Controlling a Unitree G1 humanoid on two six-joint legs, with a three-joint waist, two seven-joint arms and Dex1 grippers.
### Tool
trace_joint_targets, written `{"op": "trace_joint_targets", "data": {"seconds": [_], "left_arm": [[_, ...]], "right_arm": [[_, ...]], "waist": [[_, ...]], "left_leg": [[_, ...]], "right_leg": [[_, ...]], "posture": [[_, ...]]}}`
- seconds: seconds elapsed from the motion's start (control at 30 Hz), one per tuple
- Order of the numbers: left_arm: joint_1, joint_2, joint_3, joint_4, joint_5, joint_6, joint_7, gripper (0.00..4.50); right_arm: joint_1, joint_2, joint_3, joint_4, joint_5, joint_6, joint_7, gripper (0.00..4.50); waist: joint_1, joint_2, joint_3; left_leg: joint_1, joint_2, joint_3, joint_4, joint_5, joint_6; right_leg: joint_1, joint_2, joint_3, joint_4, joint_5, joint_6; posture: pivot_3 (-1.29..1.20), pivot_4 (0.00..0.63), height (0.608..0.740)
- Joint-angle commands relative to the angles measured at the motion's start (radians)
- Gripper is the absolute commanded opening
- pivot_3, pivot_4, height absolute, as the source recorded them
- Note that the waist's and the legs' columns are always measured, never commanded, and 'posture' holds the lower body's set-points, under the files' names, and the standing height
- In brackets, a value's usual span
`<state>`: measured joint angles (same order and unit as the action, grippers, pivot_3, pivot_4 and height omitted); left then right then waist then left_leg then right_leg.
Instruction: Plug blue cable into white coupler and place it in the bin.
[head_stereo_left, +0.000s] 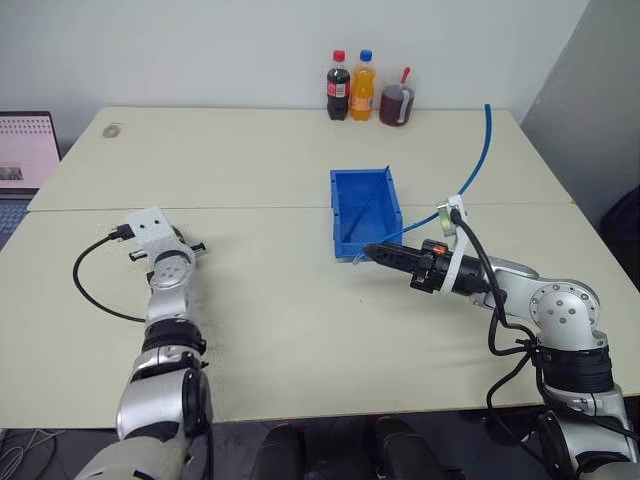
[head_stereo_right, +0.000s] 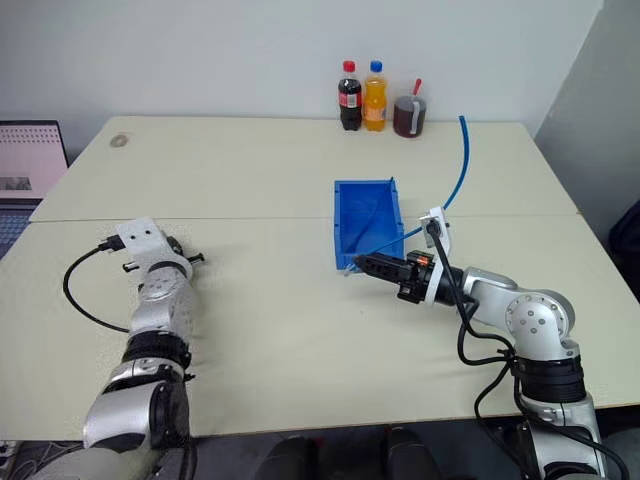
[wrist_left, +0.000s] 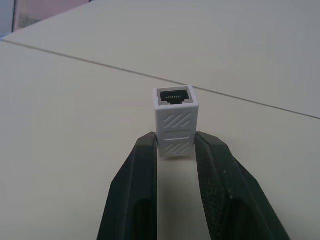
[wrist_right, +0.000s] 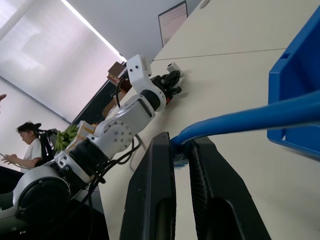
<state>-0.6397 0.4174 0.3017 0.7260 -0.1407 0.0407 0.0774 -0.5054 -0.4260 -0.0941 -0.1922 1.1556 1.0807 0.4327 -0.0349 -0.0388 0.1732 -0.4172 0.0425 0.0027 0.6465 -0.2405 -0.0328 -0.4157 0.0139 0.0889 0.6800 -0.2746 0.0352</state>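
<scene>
The white coupler (wrist_left: 175, 121) stands upright between the fingers of my left gripper (wrist_left: 175, 146), which is shut on its lower half; the dark socket faces up. That gripper (head_stereo_left: 197, 247) rests on the left part of the table. My right gripper (head_stereo_left: 370, 251) sits at the front lip of the bin (head_stereo_left: 340, 215), a blue box at the table's middle. It is shut on the plug end of the blue cable (wrist_right: 250, 117). From there the cable (head_stereo_left: 476, 163) arcs across the bin's right wall and away to the far right edge of the table.
Two soda bottles (head_stereo_left: 350, 86) and a cup of dark drink (head_stereo_left: 396, 103) stand at the table's far edge. A laptop (head_stereo_left: 25, 150) sits off the left side. A seam (head_stereo_left: 250, 208) runs across the tabletop. A seated person (wrist_right: 30, 145) shows beyond the table.
</scene>
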Motion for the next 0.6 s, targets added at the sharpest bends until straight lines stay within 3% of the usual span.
{"op": "trace_joint_targets", "data": {"seconds": [0.03, 0.17, 0.3, 0.4, 0.6], "left_arm": [[0.117, 0.082, -0.133, -0.317, -0.068, 0.071, -0.398, 0.78], [0.329, 0.232, -0.302, -0.774, -0.281, 0.241, -0.862, 0.78], [0.389, 0.315, -0.408, -0.959, -0.370, 0.343, -1.081, 0.78], [0.360, 0.294, -0.487, -0.919, -0.326, 0.298, -1.168, 0.78], [0.249, 0.166, -0.631, -0.539, -0.131, 0.020, -1.297, 0.78]], "right_arm": [[-0.008, -0.009, -0.025, -0.032, -0.004, -0.012, 0.012, 0.12], [-0.038, -0.042, -0.013, -0.017, -0.037, -0.018, 0.065, 0.12], [-0.085, -0.109, 0.042, -0.002, -0.126, -0.050, 0.184, 0.12], [-0.100, -0.159, 0.107, -0.020, -0.203, -0.092, 0.281, 0.12], [-0.009, -0.191, 0.260, -0.096, -0.411, -0.293, 0.416, 0.12]], "waist": [[0.002, 0.000, 0.000], [-0.001, 0.001, 0.000], [0.001, 0.002, 0.001], [0.001, 0.003, 0.001], [0.003, 0.003, 0.001]], "left_leg": [[0.000, 0.000, 0.000, 0.000, 0.000, -0.001], [0.000, 0.000, 0.001, -0.001, 0.002, -0.004], [0.001, 0.000, 0.001, 0.000, 0.002, -0.004], [0.002, -0.001, 0.001, 0.001, 0.002, -0.004], [0.003, -0.003, -0.001, 0.001, 0.003, -0.002]], "right_leg": [[0.000, 0.000, 0.000, 0.000, 0.000, 0.000], [-0.001, 0.000, 0.001, 0.000, 0.000, 0.000], [0.000, -0.001, 0.001, 0.000, 0.000, -0.001], [0.001, 0.002, 0.002, 0.000, -0.002, 0.003], [0.001, 0.005, 0.000, 0.000, -0.002, 0.002]], "posture": [[0.00, 0.150, 0.740], [0.00, 0.150, 0.740], [0.00, 0.150, 0.740], [0.00, 0.150, 0.740], [0.00, 0.150, 0.740]]}}
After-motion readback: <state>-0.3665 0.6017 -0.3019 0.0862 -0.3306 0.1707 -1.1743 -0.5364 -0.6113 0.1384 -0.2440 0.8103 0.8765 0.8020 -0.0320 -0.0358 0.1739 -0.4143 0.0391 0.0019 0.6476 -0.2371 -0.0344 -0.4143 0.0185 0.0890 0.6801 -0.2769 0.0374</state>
